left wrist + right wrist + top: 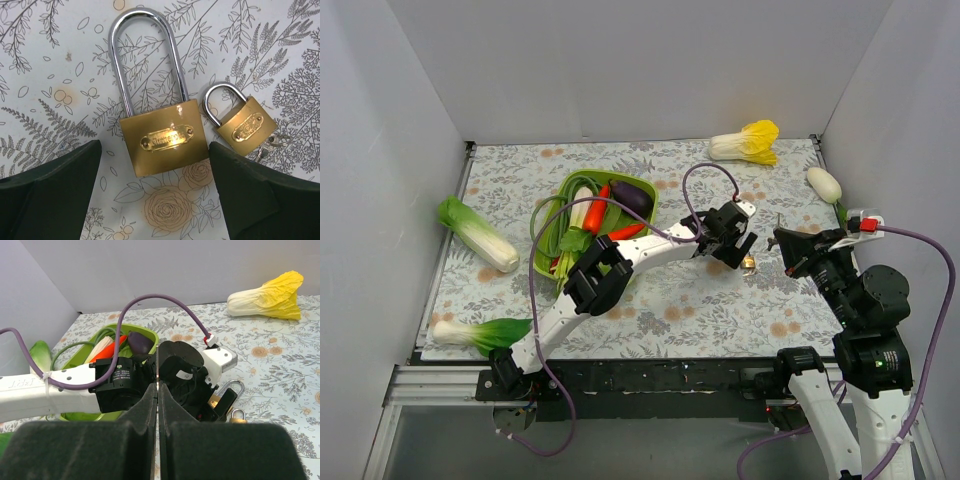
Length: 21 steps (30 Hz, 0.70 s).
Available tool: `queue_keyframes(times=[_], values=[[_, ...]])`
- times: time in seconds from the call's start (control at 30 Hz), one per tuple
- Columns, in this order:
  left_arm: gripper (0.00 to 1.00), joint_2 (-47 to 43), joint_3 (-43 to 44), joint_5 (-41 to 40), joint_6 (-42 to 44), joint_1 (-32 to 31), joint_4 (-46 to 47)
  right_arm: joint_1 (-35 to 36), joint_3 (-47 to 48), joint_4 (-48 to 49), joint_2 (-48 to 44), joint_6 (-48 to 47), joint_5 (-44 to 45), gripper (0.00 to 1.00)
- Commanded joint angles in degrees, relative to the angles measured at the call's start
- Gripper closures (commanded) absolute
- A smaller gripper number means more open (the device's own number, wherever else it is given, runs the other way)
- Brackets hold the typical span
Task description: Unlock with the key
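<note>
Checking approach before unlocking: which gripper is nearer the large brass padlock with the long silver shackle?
Left gripper: its open fingers straddle the large brass padlock; the right gripper hangs apart, beside it.

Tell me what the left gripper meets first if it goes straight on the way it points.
For the left gripper, likely the big padlock, whose brass body lies between the open fingers. The fingertips themselves would land on the tablecloth either side. Depth is unclear.

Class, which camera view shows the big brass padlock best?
The left wrist view: the big padlock lies whole between the open fingers, shackle and nameplate clear. The right wrist view shows only its shackle and a corner behind the left gripper. The top view gives just a brass speck.
</note>
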Motion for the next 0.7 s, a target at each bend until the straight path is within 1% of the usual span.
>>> queue_keyframes(times=[0.0, 0.3, 0.6, 0.67], values=[[0.13, 2.1, 1.3, 1.2, -0.7, 0.5, -0.4, -0.1, -0.2, 1.8, -0.6, -0.1, 0.6, 0.99], [0.21, 3.7, 2.5, 0.6, -0.6, 0.5, -0.6, -0.2, -1.4, 1.9, -0.5, 0.1, 0.2, 0.99], [0.20, 4.9, 4.4, 1.4, -2.9, 0.5, -1.4, -0.1, -1.8, 1.6, 0.1, 0.3, -0.5, 0.99], [0.21, 5.0, 4.3, 1.1, -3.6, 0.6, -1.8, -0.1, -2.0, 1.5, -0.2, 0.3, -0.5, 0.99]])
